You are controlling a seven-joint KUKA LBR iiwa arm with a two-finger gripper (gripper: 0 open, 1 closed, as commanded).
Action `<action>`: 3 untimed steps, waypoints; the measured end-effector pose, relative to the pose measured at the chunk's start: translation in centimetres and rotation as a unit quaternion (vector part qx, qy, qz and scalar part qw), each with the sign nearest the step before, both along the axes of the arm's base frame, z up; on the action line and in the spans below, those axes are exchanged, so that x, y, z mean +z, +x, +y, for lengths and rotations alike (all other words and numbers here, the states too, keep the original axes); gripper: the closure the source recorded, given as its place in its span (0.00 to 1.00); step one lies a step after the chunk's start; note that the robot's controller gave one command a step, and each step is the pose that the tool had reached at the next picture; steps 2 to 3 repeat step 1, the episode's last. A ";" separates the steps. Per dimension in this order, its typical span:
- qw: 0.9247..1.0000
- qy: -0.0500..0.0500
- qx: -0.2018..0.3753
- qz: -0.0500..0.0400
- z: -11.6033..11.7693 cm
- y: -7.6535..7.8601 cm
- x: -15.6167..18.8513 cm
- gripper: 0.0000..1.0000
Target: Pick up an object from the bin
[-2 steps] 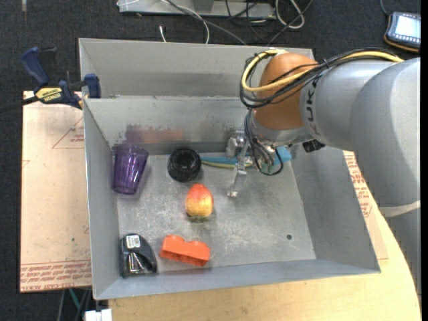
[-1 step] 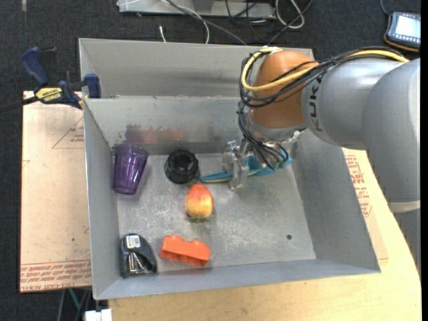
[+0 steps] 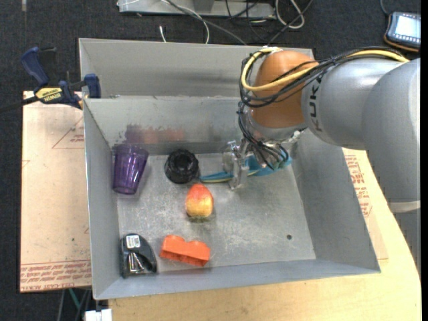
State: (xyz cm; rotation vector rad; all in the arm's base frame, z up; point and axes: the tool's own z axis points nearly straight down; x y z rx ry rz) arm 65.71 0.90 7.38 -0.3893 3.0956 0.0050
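My gripper (image 3: pixel 235 174) hangs low over the bin floor, right of the middle and near the back wall. A thin teal strip (image 3: pixel 212 176) lies on the floor just left of it, reaching toward a black round cap-like thing (image 3: pixel 181 166). Whether the gripper touches the strip I cannot tell. A red-and-yellow apple (image 3: pixel 199 202) sits a little in front of and to the left of the gripper, apart from it.
A purple cup (image 3: pixel 129 168) stands upright by the left wall. An orange block (image 3: pixel 185 250) and a black-and-silver clip-like thing (image 3: pixel 137 255) lie along the front left. The arm with its orange cover and cables comes in from the right.
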 end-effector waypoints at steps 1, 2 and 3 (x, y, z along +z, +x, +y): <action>1.000 0.000 0.000 0.000 0.0 -0.1 1.3 1.00; 1.000 0.000 0.000 0.000 0.0 -0.1 1.3 1.00; 1.000 0.000 0.000 0.000 0.0 -0.1 1.3 1.00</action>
